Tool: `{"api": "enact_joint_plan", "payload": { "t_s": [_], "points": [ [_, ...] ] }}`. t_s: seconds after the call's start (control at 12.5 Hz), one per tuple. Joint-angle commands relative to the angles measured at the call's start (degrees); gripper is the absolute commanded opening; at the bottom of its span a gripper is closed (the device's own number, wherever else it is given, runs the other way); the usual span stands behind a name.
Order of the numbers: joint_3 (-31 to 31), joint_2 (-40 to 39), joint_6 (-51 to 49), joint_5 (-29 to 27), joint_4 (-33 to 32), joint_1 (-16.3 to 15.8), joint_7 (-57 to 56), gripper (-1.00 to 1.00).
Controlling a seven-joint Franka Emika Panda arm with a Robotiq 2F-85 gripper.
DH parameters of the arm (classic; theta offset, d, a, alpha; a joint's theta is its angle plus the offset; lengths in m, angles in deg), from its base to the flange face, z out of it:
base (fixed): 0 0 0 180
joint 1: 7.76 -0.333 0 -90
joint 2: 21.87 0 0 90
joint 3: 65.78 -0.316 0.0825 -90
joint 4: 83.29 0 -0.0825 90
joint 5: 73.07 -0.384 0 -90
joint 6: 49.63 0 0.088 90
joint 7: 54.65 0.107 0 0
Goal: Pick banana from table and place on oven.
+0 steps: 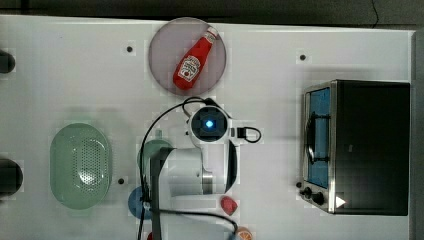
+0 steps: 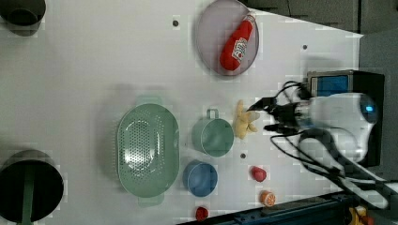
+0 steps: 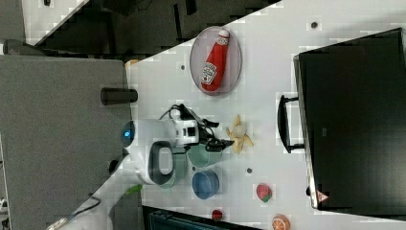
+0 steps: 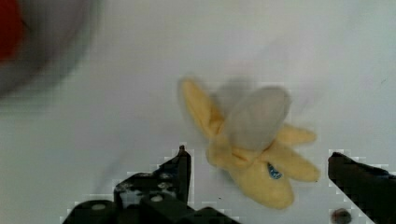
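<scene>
The banana (image 4: 254, 149) is a pale yellow soft toy with its peel splayed open, lying on the white table (image 1: 75, 75). It also shows beside the green cup as the banana (image 2: 244, 123) and the banana (image 3: 239, 134). My gripper (image 4: 258, 156) is open, one dark finger on each side of the fruit and not touching it. In the side views the gripper (image 2: 263, 114) and gripper (image 3: 224, 134) sit right at the banana. In the top view the arm's hand (image 1: 209, 125) covers the banana. The oven (image 1: 372, 145) with its black top stands at the top view's right.
A ketchup bottle (image 1: 195, 59) lies on a grey plate (image 1: 165, 45). A green colander (image 2: 148, 154), green cup (image 2: 212, 136) and blue bowl (image 2: 200, 178) stand close to the banana. Small red fruit (image 2: 258, 173) and orange fruit (image 2: 267, 198) lie nearby. Dark pots (image 2: 28, 185) sit at the table's edge.
</scene>
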Motion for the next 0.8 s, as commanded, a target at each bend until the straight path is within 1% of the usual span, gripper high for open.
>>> {"api": "enact_joint_plan", "payload": {
  "t_s": [0.08,0.24,0.32,0.64,0.8],
  "points": [
    [-0.6,-2.3,4.7,0.7,-2.3,-0.2,-1.3,1.0],
    [-0.6,-3.7,6.7,0.7,-2.5,-0.2,-1.3,1.0],
    [-0.6,-4.1,6.8,0.7,-2.7,-0.2,-1.2,0.93],
    [-0.7,-4.2,7.9,0.5,-3.0,-0.1,-1.1,-0.05],
    [-0.7,-4.2,8.3,0.5,-2.9,-0.1,-1.1,-0.48]
  ]
}}
